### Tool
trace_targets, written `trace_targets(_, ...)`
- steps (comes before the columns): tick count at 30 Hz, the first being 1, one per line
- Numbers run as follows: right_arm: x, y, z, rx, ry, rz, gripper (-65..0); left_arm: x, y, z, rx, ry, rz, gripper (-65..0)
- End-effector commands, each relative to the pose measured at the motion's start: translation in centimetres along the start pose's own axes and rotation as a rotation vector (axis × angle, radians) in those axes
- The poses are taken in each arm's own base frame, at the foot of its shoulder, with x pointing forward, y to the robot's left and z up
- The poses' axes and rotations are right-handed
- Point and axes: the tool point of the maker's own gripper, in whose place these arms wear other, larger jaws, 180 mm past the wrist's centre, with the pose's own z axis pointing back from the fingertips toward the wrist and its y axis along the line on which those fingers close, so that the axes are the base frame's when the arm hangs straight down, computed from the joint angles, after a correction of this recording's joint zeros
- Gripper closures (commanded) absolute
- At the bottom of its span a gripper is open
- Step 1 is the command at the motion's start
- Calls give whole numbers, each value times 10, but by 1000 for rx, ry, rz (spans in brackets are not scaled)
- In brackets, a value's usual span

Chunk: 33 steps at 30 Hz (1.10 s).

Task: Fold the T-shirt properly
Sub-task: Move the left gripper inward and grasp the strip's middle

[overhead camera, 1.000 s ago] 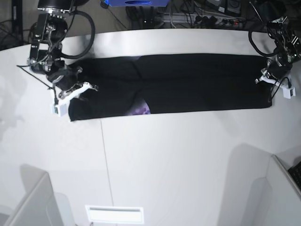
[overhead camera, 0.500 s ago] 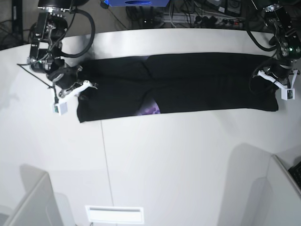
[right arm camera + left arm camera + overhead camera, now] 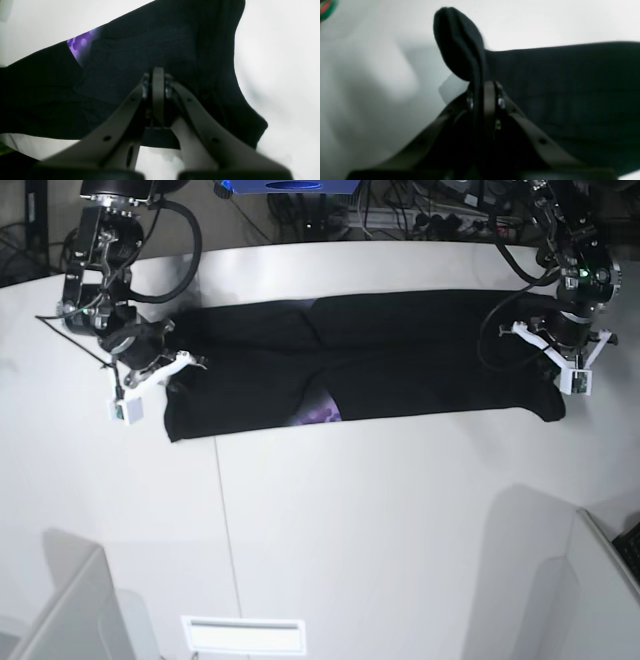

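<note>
The T-shirt (image 3: 400, 355) lies folded into a long black band across the far half of the white surface (image 3: 380, 520), from nine o'clock to three o'clock. A purple patch of print (image 3: 320, 414) peeks from its near edge. At three o'clock the left hand (image 3: 555, 355) pinches the shirt's end. At nine o'clock the right hand (image 3: 165, 370) is pressed together on the other end.

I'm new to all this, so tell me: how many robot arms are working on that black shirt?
2: the right arm's end effector at the T-shirt's left end in the base view, the left arm's end effector at its right end.
</note>
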Motion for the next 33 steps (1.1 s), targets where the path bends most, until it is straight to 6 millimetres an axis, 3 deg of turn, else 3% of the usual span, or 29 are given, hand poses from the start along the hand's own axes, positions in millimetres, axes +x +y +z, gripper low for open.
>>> trace_targets(1, 12, 3, 4, 14, -42, 16, 0, 9, -3, 3, -10, -35, -17, 0)
trace_targets(15, 12, 3, 4, 13, -42, 15, 0, 2, -72, -9, -146, -22, 57, 0)
trace_targets(22, 12, 3, 4, 12, -42, 13, 0, 4, -122, -13, -245, -8, 65, 0)
trace_targets(29, 12, 2, 4, 11, -42, 12, 0, 4, -153, -13, -314, -5, 61, 0)
trace_targets(33, 12, 2, 4, 11, -42, 12, 0, 4, -160, -12, -325, -5, 80, 0)
